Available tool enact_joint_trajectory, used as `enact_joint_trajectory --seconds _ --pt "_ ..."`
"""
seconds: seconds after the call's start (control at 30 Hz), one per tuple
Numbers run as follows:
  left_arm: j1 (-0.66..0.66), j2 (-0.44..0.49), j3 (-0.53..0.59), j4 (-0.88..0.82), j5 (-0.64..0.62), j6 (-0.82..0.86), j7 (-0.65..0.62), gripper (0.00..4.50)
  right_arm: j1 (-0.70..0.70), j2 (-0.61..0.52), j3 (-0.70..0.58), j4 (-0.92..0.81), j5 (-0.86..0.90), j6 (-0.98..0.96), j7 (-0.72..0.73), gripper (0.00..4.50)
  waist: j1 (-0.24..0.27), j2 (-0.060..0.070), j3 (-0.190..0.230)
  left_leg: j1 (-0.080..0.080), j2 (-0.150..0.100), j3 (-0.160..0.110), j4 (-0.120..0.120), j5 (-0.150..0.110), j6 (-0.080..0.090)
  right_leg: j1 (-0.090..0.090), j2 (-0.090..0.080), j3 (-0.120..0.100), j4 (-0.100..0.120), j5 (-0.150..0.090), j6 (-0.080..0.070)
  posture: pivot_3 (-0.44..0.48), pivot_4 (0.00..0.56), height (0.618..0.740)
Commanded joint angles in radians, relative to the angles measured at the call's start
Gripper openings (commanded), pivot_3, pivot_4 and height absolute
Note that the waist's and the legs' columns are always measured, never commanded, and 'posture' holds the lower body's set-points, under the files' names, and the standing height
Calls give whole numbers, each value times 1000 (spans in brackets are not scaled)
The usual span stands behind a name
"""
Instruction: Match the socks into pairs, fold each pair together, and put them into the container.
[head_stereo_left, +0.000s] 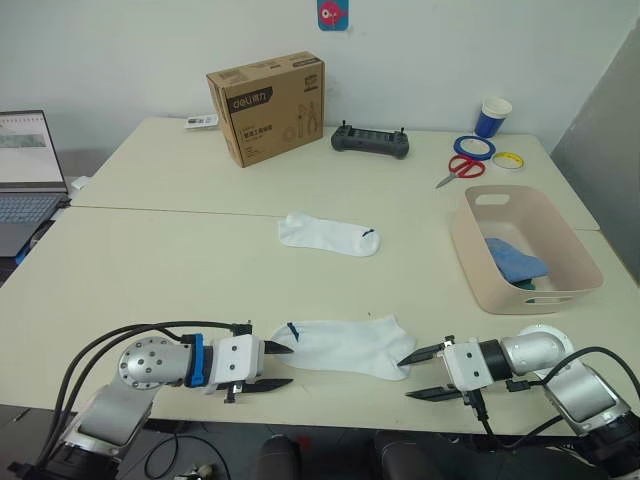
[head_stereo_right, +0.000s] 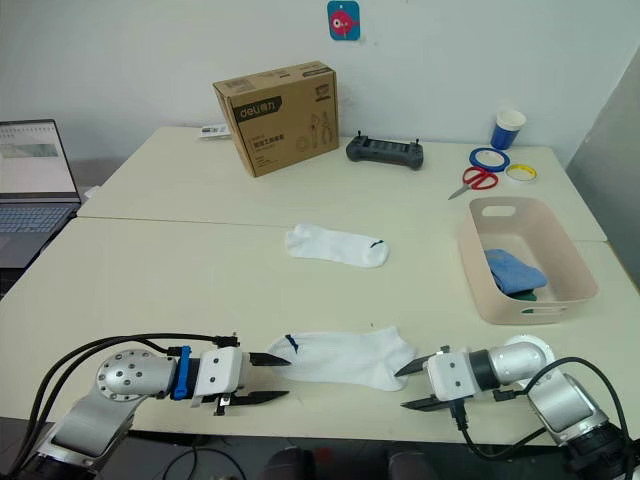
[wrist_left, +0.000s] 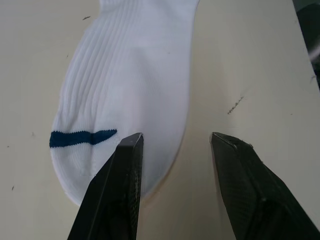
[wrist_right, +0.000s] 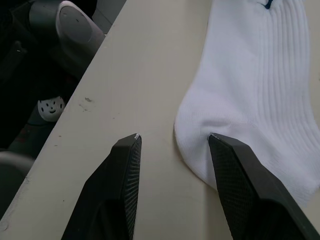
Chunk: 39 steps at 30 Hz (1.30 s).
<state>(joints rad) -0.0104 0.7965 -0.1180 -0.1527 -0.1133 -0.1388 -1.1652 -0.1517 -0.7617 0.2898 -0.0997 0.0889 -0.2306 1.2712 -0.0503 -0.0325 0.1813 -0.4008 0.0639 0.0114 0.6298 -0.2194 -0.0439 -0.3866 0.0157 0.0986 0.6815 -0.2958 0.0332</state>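
Note:
A white sock (head_stereo_left: 345, 345) with a small blue mark lies flat near the table's front edge. My left gripper (head_stereo_left: 279, 366) is open at its left end, one finger (wrist_left: 125, 170) resting over the toe by the blue stripe. My right gripper (head_stereo_left: 423, 373) is open at the sock's right end, one fingertip (wrist_right: 225, 150) touching the heel edge. A second white sock (head_stereo_left: 328, 235) lies further back in the middle of the table. The pink container (head_stereo_left: 525, 250) stands at the right and holds a folded light blue sock pair (head_stereo_left: 515, 262), with something dark green beneath it (head_stereo_right: 530, 293).
A brown cardboard box (head_stereo_left: 267, 106) and a black controller (head_stereo_left: 371, 142) stand at the back. Red scissors (head_stereo_left: 458, 168), tape rolls (head_stereo_left: 474, 147) and a blue cup (head_stereo_left: 492, 116) lie behind the container. A laptop (head_stereo_left: 28, 170) sits at the far left.

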Motion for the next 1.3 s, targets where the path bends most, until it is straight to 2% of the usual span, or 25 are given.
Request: enact_joint_trajectory --seconds 0.03,0.07,0.17,0.33,0.8,1.03,1.3 --pt "-13 9 -6 -8 16 0 17 2211 -23 11 8 17 -17 -29 -13 2284 -1 0 0 0 0 0 0 0 0 0 0 0 0 0 0 0 150 740" --pt "-16 9 -8 -10 17 5 17 2211 -31 14 13 28 -20 -33 -16 2284 -1 0 0 0 0 0 0 0 0 0 0 0 0 0 0 0 150 740" --pt "-22 8 -11 -17 14 20 18 1664 -49 25 15 50 -21 -36 -18 1754 -1 0 0 0 0 0 0 0 0 0 0 0 0 0 0 0 150 740" --pt "-24 7 -15 -37 8 47 22 11 -68 30 10 46 1 -18 -7 0 0 0 0 1 0 0 0 0 0 0 0 0 0 0 0 0 150 740" --pt "-17 -26 -82 -133 -21 130 18 11 -26 -59 -43 2 70 -25 39 0 1 0 0 0 0 0 0 0 0 1 0 0 0 2 2 0 150 740" --pt "-14 8 -69 -100 -9 117 2 11 -8 -68 -43 2 72 -24 41 0 -1 0 0 1 0 -1 0 0 0 1 0 0 1 2 2 0 150 740" --pt "-30 6 -71 -66 -4 102 7 11 -11 -57 -30 8 57 -25 36 0 0 0 0 1 0 0 0 0 0 1 0 0 0 1 1 0 150 740"
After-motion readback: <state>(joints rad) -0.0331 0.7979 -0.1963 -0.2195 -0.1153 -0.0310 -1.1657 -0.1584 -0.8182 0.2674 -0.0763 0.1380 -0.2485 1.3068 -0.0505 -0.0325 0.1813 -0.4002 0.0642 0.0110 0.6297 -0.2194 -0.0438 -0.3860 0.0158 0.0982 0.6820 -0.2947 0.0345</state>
